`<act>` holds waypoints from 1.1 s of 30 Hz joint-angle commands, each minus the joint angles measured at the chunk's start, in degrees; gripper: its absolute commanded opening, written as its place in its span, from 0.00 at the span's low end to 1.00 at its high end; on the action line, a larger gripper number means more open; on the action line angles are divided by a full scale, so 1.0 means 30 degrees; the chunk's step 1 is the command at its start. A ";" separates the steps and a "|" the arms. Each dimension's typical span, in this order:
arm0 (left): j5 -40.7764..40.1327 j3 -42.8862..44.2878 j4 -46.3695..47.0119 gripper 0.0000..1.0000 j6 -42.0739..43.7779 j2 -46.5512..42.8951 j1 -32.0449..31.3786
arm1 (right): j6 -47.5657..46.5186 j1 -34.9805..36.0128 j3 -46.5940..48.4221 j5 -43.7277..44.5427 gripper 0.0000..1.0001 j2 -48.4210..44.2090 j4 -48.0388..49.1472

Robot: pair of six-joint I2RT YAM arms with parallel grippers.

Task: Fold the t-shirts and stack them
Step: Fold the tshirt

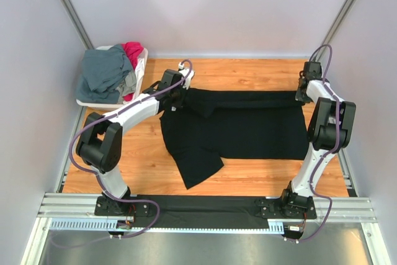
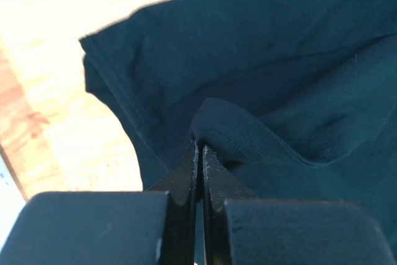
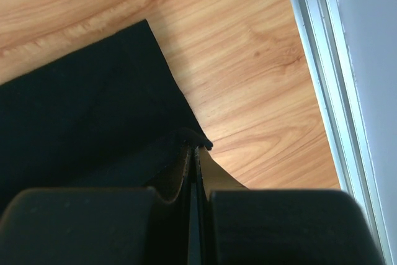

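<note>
The black t-shirt (image 1: 239, 125) lies spread across the wooden table, one sleeve pointing toward the near edge. My left gripper (image 1: 175, 98) is shut on a fold of the shirt's far left edge; in the left wrist view the jaws (image 2: 200, 150) pinch bunched black cloth (image 2: 260, 91). My right gripper (image 1: 303, 94) is shut on the shirt's far right corner; in the right wrist view the jaws (image 3: 193, 150) pinch the cloth's corner (image 3: 93, 128). The slate grey-blue shirt (image 1: 104, 72) and the magenta-red shirt (image 1: 133, 51) lie in the basket.
A white plastic basket (image 1: 141, 66) stands at the far left corner of the table. Grey walls close in on the left, right and back. A metal rail (image 3: 316, 60) runs along the table's right edge. A black strip (image 1: 205, 206) lies on the front rail.
</note>
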 commanded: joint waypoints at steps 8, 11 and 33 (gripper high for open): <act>-0.0004 -0.0790 -0.0572 0.00 0.0547 -0.0435 -0.0156 | -0.0709 -0.0224 -0.0375 0.0740 0.00 0.0089 0.0388; 0.0025 -0.0849 -0.0718 0.00 0.0284 -0.0348 -0.0186 | -0.0855 -0.0253 -0.0316 0.0827 0.00 0.0206 0.0271; -0.0563 0.0935 -0.3354 0.87 -0.1240 -0.1077 -0.0274 | -0.0620 -0.0399 0.0766 -0.1805 0.44 -0.0990 -0.2189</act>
